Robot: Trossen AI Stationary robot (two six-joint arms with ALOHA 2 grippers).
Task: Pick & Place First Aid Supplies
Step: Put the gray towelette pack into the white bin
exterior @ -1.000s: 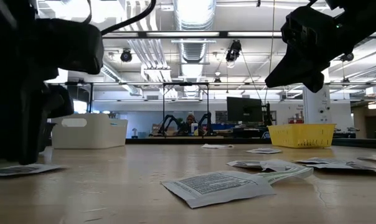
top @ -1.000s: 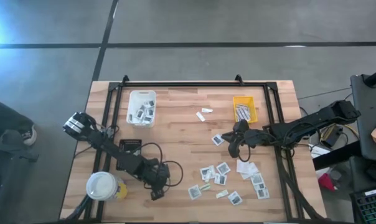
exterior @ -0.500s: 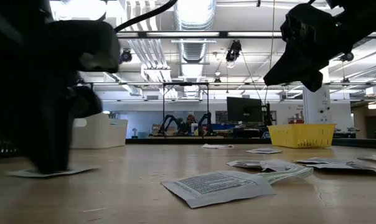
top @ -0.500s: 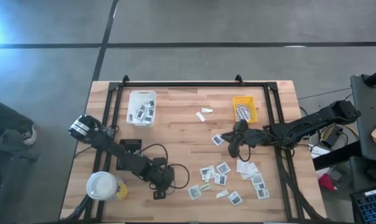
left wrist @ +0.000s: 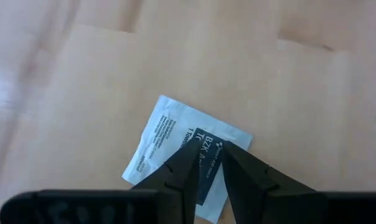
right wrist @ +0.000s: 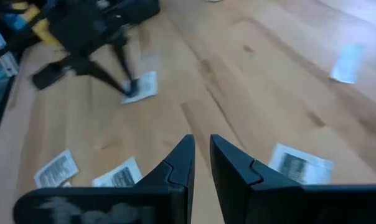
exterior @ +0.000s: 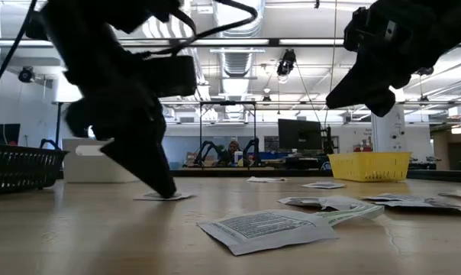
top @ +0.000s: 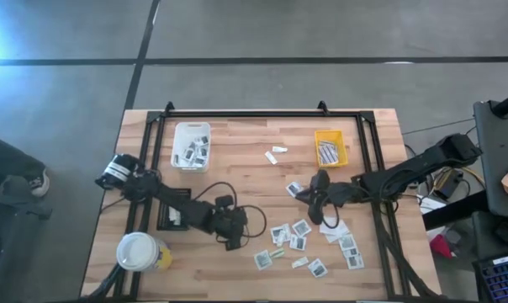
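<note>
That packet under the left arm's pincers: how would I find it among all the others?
Start at the black tray on the table's left half. Just right of it, the left gripper presses its tips on a lone white packet with a dark patch, apart from the cluster further right.

The whole wooden table (top: pixel 237 160) is seen from directly overhead. A second camera is set at tabletop height, facing level across it into the room. The left wrist camera is aimed closely down at the tabletop, the right one at a slant across it; one white packet (left wrist: pixel 182 155) is shared by both wrist views.
</note>
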